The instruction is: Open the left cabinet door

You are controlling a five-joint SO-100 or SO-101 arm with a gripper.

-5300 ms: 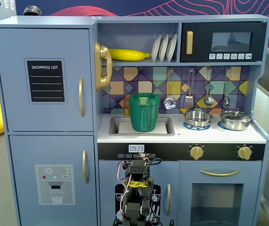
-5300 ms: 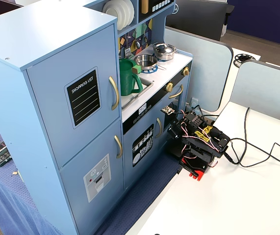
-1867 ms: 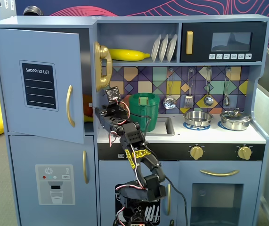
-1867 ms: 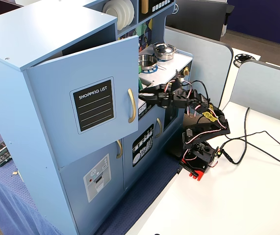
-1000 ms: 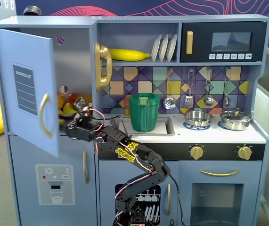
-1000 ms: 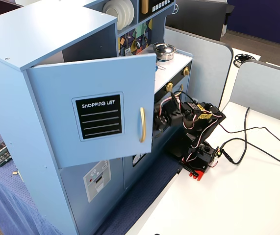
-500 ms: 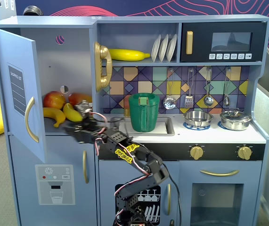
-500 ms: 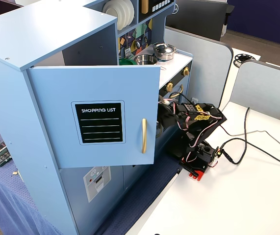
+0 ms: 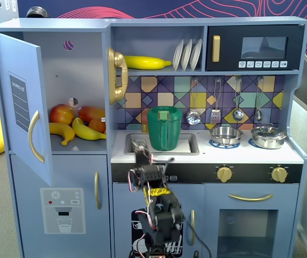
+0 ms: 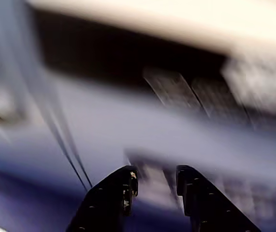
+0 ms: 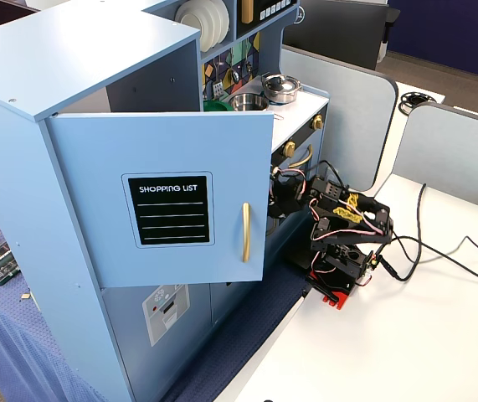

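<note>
The left cabinet door (image 9: 21, 107), blue-grey with a black "SHOPPING LIST" panel and a vertical gold handle (image 9: 32, 137), stands swung wide open to the left. It also shows in a fixed view (image 11: 163, 209), with its handle (image 11: 245, 232) near its free edge. My gripper (image 9: 140, 148) is raised in front of the counter edge below the sink, well to the right of the door and clear of it. It also shows in a fixed view (image 11: 280, 188). In the blurred wrist view the gripper (image 10: 157, 179) has its jaws a little apart with nothing between them.
The open compartment holds apples and bananas (image 9: 75, 126). Below is the dispenser door (image 9: 62, 209). A green pitcher (image 9: 164, 128) sits in the sink, two pots (image 9: 269, 137) on the stove. The arm's base (image 11: 339, 268) and cables (image 11: 439, 251) lie on the white table.
</note>
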